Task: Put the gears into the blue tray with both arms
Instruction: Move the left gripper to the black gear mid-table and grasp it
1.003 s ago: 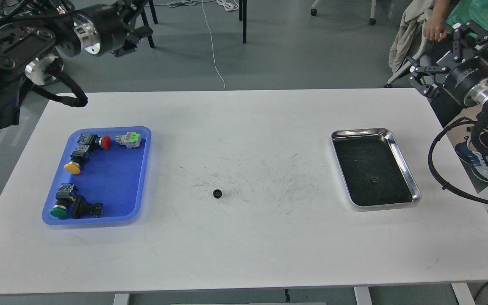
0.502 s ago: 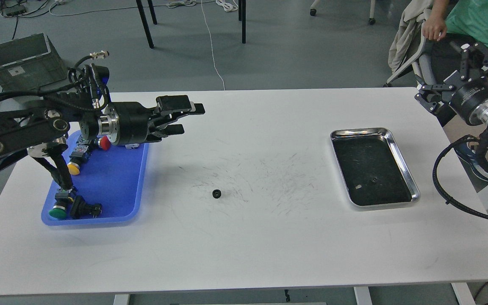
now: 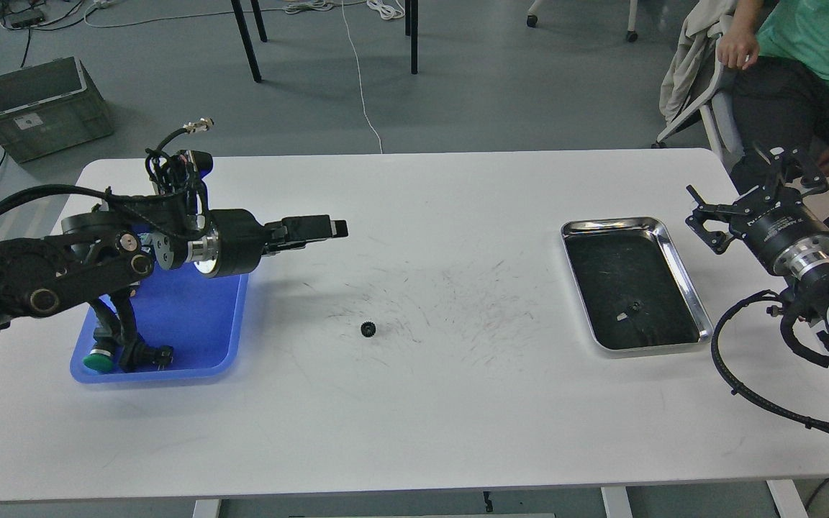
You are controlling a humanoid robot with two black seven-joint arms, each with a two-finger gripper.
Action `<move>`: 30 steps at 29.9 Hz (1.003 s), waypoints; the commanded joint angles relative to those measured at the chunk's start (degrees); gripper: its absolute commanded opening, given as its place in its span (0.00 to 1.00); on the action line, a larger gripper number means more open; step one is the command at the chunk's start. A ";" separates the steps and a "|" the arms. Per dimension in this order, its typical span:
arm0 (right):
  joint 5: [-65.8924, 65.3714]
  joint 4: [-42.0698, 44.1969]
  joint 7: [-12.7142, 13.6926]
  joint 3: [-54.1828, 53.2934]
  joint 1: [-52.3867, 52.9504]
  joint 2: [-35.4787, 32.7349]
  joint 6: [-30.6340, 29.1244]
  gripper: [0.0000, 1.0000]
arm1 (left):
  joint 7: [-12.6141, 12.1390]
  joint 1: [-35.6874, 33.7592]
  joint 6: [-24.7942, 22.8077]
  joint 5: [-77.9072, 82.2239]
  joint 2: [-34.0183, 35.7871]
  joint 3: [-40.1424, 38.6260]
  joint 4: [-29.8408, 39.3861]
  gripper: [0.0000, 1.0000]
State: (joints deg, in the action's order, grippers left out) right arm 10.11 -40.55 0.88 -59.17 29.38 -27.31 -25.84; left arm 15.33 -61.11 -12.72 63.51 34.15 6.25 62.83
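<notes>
One gear (image 3: pixel 368 329), a tiny black toothed ring, lies on the white table near its middle. A second gear (image 3: pixel 635 306) shows as a small dark ring inside the steel tray (image 3: pixel 681 266). The blue tray (image 3: pixel 195 338) sits at the left, and my left arm covers its far half. My left gripper (image 3: pixel 334 229) hovers right of the blue tray, up and left of the middle gear; it is seen side-on, so its fingers overlap. My right gripper (image 3: pixel 745 185) hangs open just past the steel tray's right rim, holding nothing.
Button switches lie in the blue tray's near corner, one with a green cap (image 3: pixel 99 360) and one black (image 3: pixel 147 354). A tiny grey reflection shows in the steel tray. A grey crate (image 3: pixel 40 104) stands on the floor, and a seated person (image 3: pixel 803 43) is at the far right.
My left arm has dropped lower over the blue tray and its gripper has rolled to a side-on pose. My right arm has come down and in toward the steel tray's right rim.
</notes>
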 commanded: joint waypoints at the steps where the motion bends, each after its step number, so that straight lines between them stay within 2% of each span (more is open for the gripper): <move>1: 0.00 0.03 -0.09 0.10 -0.12 0.15 0.00 0.99 | -0.04 1.60 4.01 12.66 0.04 0.07 2.38 0.99; 7: -0.09 0.12 -0.09 0.63 -0.20 0.15 0.00 0.99 | -1.44 4.33 7.44 28.22 -3.20 0.07 3.88 0.99; 11: -0.09 0.12 -0.09 0.63 -0.12 0.15 0.09 0.99 | -1.80 6.52 7.71 37.72 -6.10 -0.36 3.09 0.97; 13: -0.09 0.12 -0.09 0.63 -0.12 0.15 0.09 0.99 | -2.24 7.66 7.80 40.02 -7.86 -0.45 2.30 0.96; 16: -0.09 0.12 -0.09 0.63 -0.12 0.15 0.09 0.99 | -4.17 8.46 8.59 41.08 -9.10 -0.45 1.16 0.95; 20: -0.09 0.12 -0.09 0.63 -0.12 0.15 0.18 0.99 | -4.44 8.99 9.99 41.52 -11.12 -0.45 -1.83 0.93; 30: -0.09 0.20 -0.09 0.72 -0.12 0.15 0.09 0.99 | -4.35 9.51 10.09 42.40 -12.18 0.07 -3.68 0.75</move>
State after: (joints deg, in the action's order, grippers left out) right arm 10.02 -40.36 0.78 -58.51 29.27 -27.16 -25.66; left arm 10.89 -51.88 -2.50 105.66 22.00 6.25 59.17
